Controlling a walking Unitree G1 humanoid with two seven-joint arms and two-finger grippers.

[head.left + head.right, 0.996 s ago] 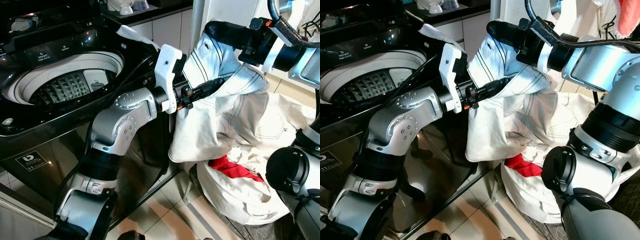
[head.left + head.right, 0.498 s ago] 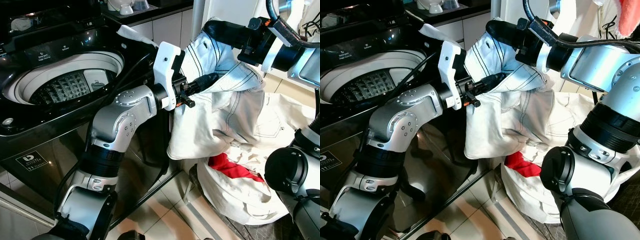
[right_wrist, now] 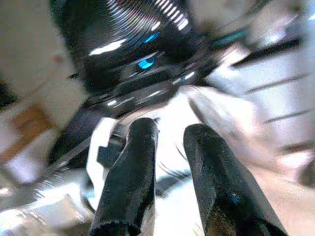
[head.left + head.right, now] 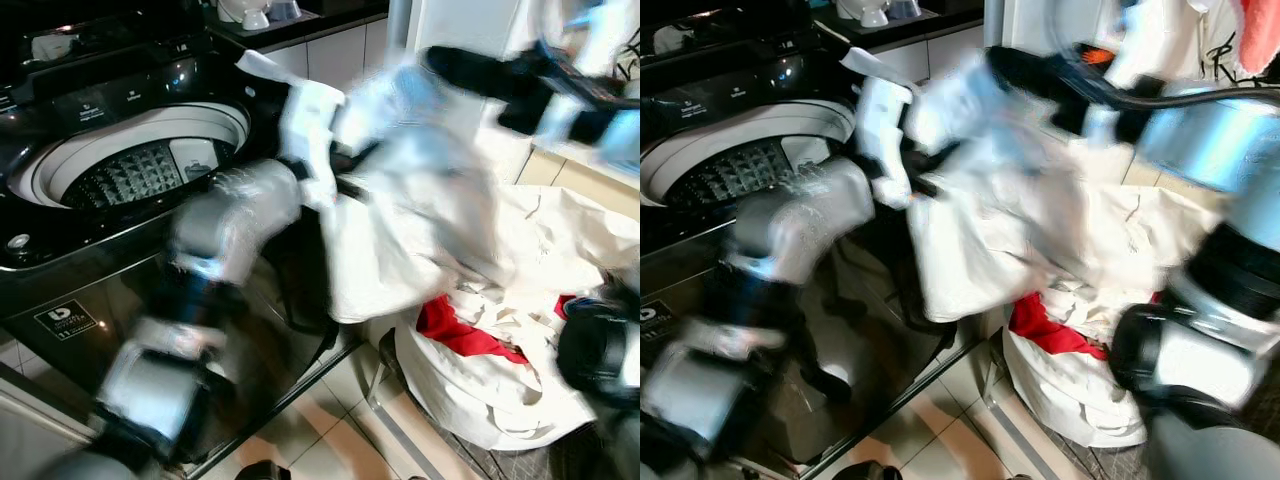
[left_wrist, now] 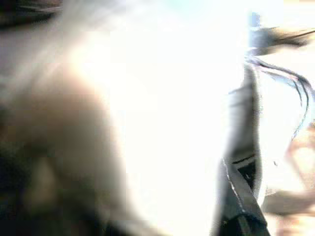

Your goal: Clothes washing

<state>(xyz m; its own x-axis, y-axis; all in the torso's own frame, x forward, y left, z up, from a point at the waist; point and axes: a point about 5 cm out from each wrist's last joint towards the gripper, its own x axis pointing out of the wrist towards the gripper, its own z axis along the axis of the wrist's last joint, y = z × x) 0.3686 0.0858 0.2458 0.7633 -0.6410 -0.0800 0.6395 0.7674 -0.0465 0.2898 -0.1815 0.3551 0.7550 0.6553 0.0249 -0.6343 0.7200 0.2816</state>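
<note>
A white garment with dark stitching [image 4: 420,200] hangs from my left gripper, above a white laundry bag [image 4: 480,400] that holds a red cloth [image 4: 455,330]. My left gripper [image 4: 350,185] is shut on the garment's near side, just right of the washer's edge. My right gripper [image 4: 450,65] is open by the garment's top, and in the right wrist view its black fingers [image 3: 133,167] stand apart over white cloth. The open top-loading washer's drum [image 4: 130,170] lies to the left. Both arms are blurred by motion.
The black washer [image 4: 150,260] stands along my left, with its control panel [image 4: 100,100] at the back. White cabinets [image 4: 340,50] stand behind it. The tiled floor [image 4: 330,420] shows between the washer and the bag.
My left arm has swung a little to the left, toward the washer, carrying the garment with it, while my right arm has moved a little to the right. More of it has come up out of the bag. Everything that moves is now blurred.
</note>
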